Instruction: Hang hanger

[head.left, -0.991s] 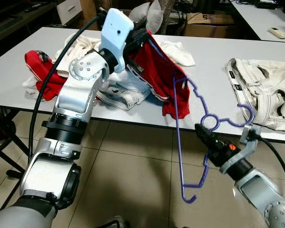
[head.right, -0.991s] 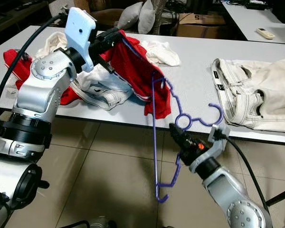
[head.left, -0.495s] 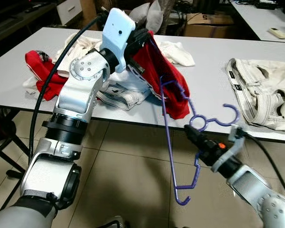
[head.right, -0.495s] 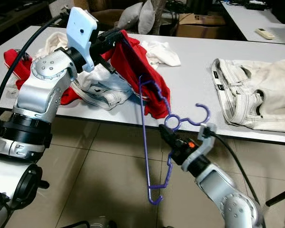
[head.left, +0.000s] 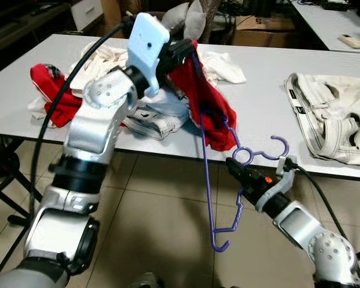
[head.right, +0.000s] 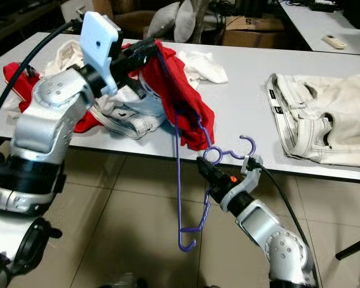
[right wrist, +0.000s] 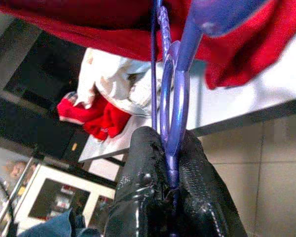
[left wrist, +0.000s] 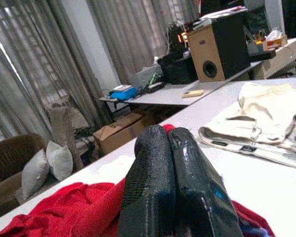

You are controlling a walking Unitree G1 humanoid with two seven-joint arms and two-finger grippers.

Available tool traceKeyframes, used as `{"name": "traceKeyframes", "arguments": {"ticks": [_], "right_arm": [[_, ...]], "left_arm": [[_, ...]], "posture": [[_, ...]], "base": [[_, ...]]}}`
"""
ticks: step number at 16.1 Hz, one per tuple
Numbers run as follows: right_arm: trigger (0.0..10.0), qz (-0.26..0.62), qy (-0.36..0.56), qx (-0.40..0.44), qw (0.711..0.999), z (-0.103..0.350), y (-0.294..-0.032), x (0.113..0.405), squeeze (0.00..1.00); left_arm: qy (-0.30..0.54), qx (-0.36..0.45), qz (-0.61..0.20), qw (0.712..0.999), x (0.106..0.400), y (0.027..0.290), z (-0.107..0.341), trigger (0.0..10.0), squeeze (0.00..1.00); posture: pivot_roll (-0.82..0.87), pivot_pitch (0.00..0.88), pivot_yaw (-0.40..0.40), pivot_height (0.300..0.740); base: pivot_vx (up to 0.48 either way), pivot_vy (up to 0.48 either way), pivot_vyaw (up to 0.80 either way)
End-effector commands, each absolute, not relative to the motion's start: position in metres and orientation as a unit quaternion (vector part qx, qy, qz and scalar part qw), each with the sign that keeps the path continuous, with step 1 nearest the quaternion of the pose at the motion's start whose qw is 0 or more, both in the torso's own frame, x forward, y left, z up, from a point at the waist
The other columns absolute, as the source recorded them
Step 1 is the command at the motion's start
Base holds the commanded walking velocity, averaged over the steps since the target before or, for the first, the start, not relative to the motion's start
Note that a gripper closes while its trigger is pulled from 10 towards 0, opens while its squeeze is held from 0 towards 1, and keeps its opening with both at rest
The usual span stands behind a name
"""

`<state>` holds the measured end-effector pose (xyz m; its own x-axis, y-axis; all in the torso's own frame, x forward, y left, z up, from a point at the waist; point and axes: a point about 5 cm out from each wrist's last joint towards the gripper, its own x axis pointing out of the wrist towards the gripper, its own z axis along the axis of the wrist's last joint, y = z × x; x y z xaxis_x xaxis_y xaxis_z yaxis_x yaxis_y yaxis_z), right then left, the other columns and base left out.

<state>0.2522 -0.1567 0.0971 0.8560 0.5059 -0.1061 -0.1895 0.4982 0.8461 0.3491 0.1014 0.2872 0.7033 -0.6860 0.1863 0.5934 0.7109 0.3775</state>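
Long grey table (head.left: 261, 78): heap of red and white clothes (head.left: 84, 78) at left, cream jeans (head.left: 333, 117) lying right.

An office-like workroom is shown, used partly as a living space. Long grey-topped tables (head.left: 270, 78) are set on a beige tiled floor (head.left: 162, 204). A wooden loudspeaker box (left wrist: 219, 52), cardboard boxes (left wrist: 119, 134) and grey net curtains (left wrist: 34, 74) are seen, and a brown armchair with grey cushions (left wrist: 37, 168) is placed nearby.
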Motion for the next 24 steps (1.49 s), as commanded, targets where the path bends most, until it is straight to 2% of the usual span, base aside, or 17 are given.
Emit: {"name": "traceKeyframes", "arguments": {"ticks": [1, 7, 10, 12, 14, 15, 16, 19, 21, 24], "right_arm": [[10.0, 0.185, 0.170, 0.466, 0.848, 0.097, -0.159, 0.257, 0.00], [10.0, 0.113, 0.160, 0.531, 0.824, 0.102, -0.164, 0.279, 0.00], [10.0, 0.084, 0.115, 0.598, 0.789, 0.127, -0.169, 0.297, 0.00], [10.0, 0.073, 0.066, 0.640, 0.762, 0.149, -0.169, 0.307, 0.00], [10.0, 0.046, 0.043, 0.645, 0.762, 0.154, -0.169, 0.313, 0.00], [10.0, 0.004, 0.028, 0.657, 0.753, 0.151, -0.168, 0.321, 0.00], [10.0, -0.035, 0.022, 0.683, 0.729, 0.147, -0.166, 0.327, 0.00], [10.0, -0.041, 0.015, 0.721, 0.692, 0.157, -0.146, 0.345, 0.00], [10.0, -0.025, 0.015, 0.738, 0.675, 0.167, -0.133, 0.354, 0.00], [10.0, -0.015, 0.004, 0.756, 0.655, 0.174, -0.128, 0.358, 0.00]], "left_arm": [[-0.161, 0.152, -0.355, 0.908, 0.346, 0.104, 0.289, 0.0, 0.00], [-0.119, 0.172, -0.339, 0.917, 0.337, 0.127, 0.270, 0.0, 0.00], [-0.091, 0.193, -0.330, 0.920, 0.327, 0.134, 0.251, 0.0, 0.00], [-0.068, 0.189, -0.325, 0.924, 0.324, 0.129, 0.225, 0.0, 0.00], [-0.054, 0.180, -0.317, 0.930, 0.324, 0.123, 0.209, 0.0, 0.00], [-0.047, 0.166, -0.315, 0.933, 0.325, 0.113, 0.199, 0.0, 0.00], [-0.043, 0.159, -0.325, 0.931, 0.323, 0.103, 0.193, 0.0, 0.00], [-0.032, 0.152, -0.365, 0.918, 0.313, 0.080, 0.178, 0.0, 0.00], [-0.017, 0.161, -0.367, 0.916, 0.312, 0.081, 0.167, 0.0, 0.00], [-0.002, 0.171, -0.349, 0.921, 0.313, 0.091, 0.158, 0.0, 0.00]], "posture": [[0.03, 0.000, 0.056, 0.740], [0.04, 0.015, 0.056, 0.740], [0.04, 0.022, 0.044, 0.740], [0.04, 0.025, 0.036, 0.740], [0.04, 0.026, 0.037, 0.740], [0.04, 0.026, 0.048, 0.740], [0.04, 0.028, 0.054, 0.740], [0.03, 0.028, 0.068, 0.740], [0.04, 0.029, 0.066, 0.740], [0.05, 0.032, 0.061, 0.740]], "base": [[0.000, 0.000, 0.00], [0.000, 0.000, 0.00], [0.000, 0.000, 0.00], [0.000, 0.000, 0.00], [0.000, 0.000, 0.00], [0.000, 0.000, 0.00], [0.000, 0.000, 0.00], [0.000, 0.000, 0.00], [0.000, 0.000, 0.00], [0.000, 0.000, 0.00]]}}
